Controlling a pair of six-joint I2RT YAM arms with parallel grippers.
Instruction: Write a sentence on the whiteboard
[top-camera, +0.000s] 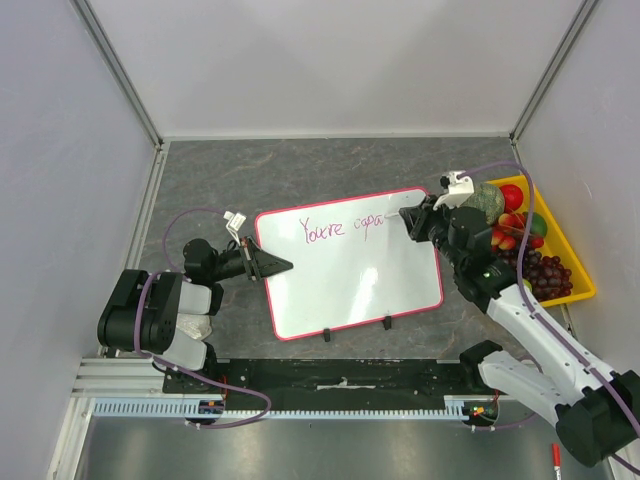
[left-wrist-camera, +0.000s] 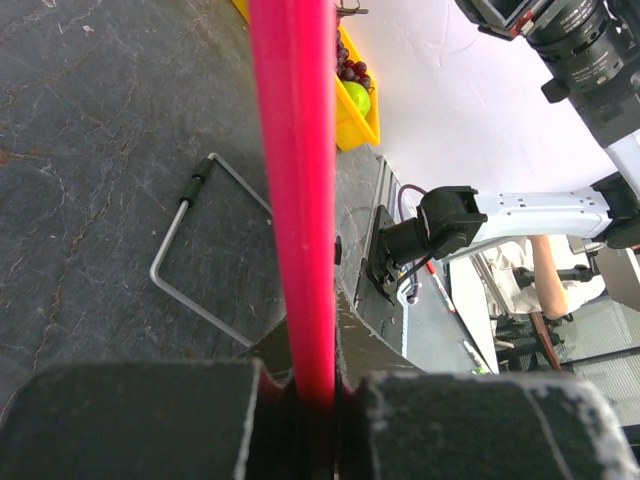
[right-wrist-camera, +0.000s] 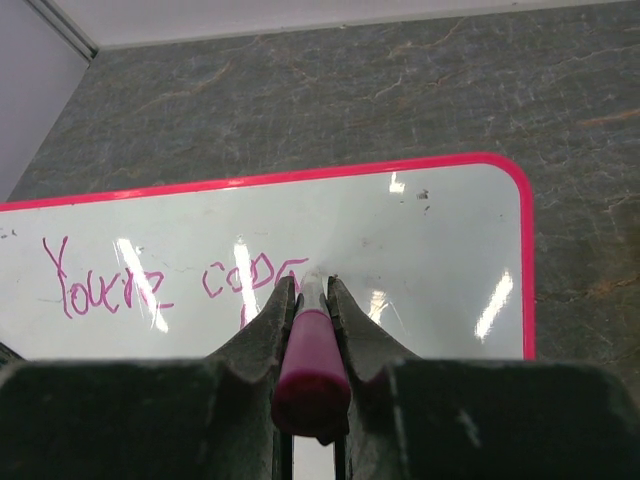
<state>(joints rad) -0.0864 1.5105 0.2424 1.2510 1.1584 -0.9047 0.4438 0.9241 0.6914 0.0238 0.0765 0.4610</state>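
— Where does the whiteboard (top-camera: 350, 265) sit?

— Propped at a slant on a stand on the dark stone-patterned table (top-camera: 300, 170), about mid-table from above, turned slightly so that its right end rides toward 2 o'clock. Two black clips (top-camera: 326, 333) sit on its 6 o'clock edge.

— And the left gripper (top-camera: 280, 266)?

— At the board's 9 o'clock edge. Its jaws are pinched tight on the pink rim; the wrist view shows that rim running straight up from between the fingers.

— The right gripper (right-wrist-camera: 311, 300)?

— Over the board's 2 o'clock corner, closed down on a magenta marker (right-wrist-camera: 311, 365). The marker's pale tip pokes out between the fingertips and meets the white surface.

— What of the sentence (top-camera: 342, 229)?

— One line in purple-pink script along the 12 o'clock side, reading "You're capa". The tip rests just past the last letter, on its 3 o'clock side.

— Anything else nearby?

— A yellow tray (top-camera: 585, 290) of fruit at 3 o'clock from the board, just beyond the right arm.
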